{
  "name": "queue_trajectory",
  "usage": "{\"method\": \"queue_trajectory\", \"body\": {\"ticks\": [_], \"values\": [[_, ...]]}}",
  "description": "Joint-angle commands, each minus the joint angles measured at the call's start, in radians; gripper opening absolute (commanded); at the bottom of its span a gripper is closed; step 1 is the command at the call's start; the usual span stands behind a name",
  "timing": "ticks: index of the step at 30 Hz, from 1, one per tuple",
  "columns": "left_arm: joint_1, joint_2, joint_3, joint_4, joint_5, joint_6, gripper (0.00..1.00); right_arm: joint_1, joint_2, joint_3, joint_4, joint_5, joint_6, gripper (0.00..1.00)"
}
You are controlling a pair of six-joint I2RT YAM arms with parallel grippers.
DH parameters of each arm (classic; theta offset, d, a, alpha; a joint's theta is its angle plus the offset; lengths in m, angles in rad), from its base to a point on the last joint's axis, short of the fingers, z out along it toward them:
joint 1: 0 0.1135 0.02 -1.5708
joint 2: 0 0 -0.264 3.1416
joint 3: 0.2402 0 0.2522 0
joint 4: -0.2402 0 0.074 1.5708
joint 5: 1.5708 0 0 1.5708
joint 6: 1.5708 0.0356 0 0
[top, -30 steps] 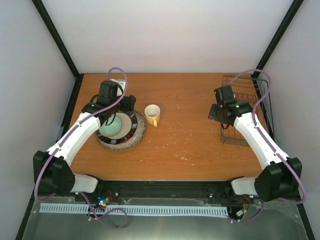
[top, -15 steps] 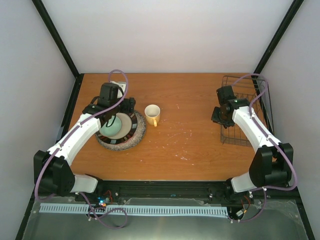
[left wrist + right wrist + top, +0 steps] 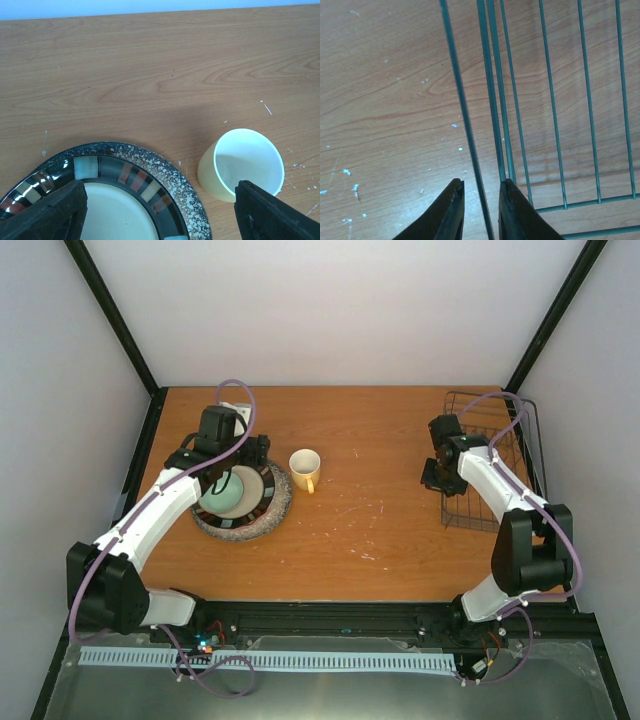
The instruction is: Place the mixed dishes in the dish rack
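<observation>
Here right hand straddles dish rack rim wire, jaws narrowly apart.

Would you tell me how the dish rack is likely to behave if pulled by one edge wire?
The dish rack looks like thin open wire, so it is probably light and apt to slide on the smooth table. Pulled by the single wire inside the right gripper, it may pivot or flex slightly.

A robotics laboratory test cell is indicated by plain white panel walls framed with black metal posts, an orange-brown wooden tabletop enclosed by them, and a white slotted cable duct with exposed wiring mounted along the near edge.
</observation>
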Motion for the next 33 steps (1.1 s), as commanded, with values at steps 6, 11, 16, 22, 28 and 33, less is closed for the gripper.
{"method": "queue_trajectory", "body": {"ticks": [6,11,16,22,28,33], "values": [[-0.010,-0.018,0.008,0.014,-0.017,-0.014,0.81,-0.009,0.048,0.004,0.024,-0.005,-0.027,0.06],[-0.010,-0.009,0.014,0.017,-0.007,-0.017,0.81,-0.009,0.034,0.004,0.024,-0.035,-0.042,0.03],[-0.010,-0.003,0.018,0.019,0.000,-0.022,0.81,-0.009,-0.011,-0.003,0.043,-0.142,-0.070,0.03],[-0.009,-0.010,0.010,0.025,0.007,-0.032,0.81,-0.006,-0.055,-0.019,0.067,-0.302,-0.135,0.03],[-0.010,-0.015,0.002,0.028,0.004,-0.040,0.81,0.026,-0.069,-0.004,0.042,-0.397,-0.194,0.03],[-0.010,-0.017,-0.002,0.034,0.006,-0.045,0.81,0.092,-0.057,0.027,0.002,-0.393,-0.198,0.03]]}}
